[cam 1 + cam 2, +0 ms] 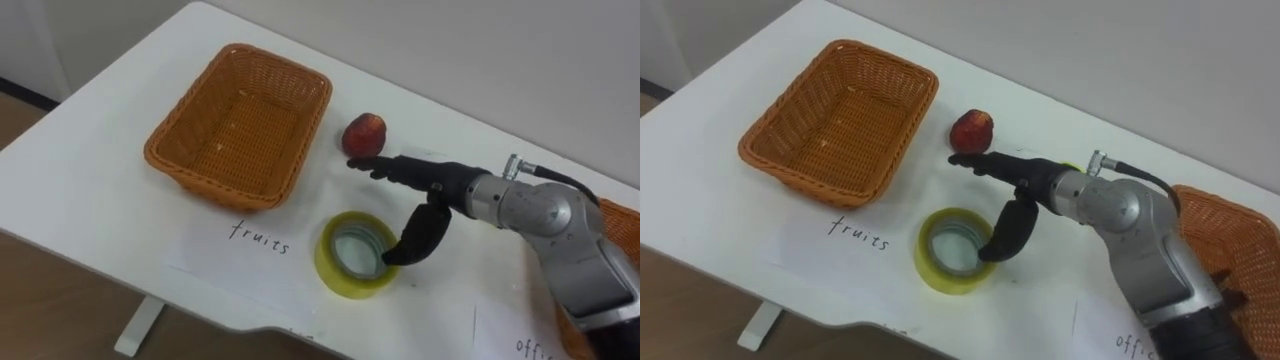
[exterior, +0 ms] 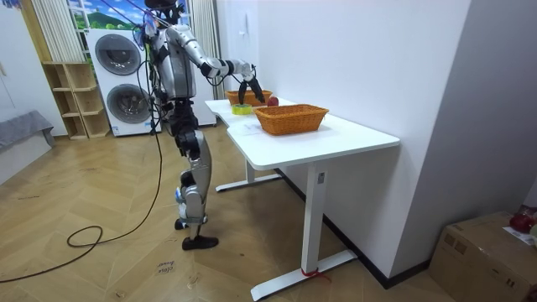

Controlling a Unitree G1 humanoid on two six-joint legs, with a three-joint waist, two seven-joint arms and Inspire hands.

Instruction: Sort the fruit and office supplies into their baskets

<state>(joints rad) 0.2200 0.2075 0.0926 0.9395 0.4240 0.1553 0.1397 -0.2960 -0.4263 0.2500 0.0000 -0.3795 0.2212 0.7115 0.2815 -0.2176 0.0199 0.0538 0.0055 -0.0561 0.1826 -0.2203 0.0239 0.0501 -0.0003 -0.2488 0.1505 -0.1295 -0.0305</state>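
A red apple (image 1: 365,133) lies on the white table (image 1: 90,180) just right of the orange fruit basket (image 1: 240,125), which holds nothing. A roll of yellow tape (image 1: 355,256) lies flat near the table's front edge. My right hand (image 1: 425,185) is open, its straight fingers reaching toward the apple with the tips just short of it, and the thumb hanging down over the tape roll. In the room view the right hand (image 2: 243,80) is stretched out over the table. A second orange basket (image 1: 1210,225) sits at the right, partly hidden by my forearm.
Paper labels lie on the table before each basket. The table backs onto a white wall. In the room view I stand at the table's long front side, with a washing machine (image 2: 122,80) and shelves behind me and a cardboard box (image 2: 487,256) on the floor.
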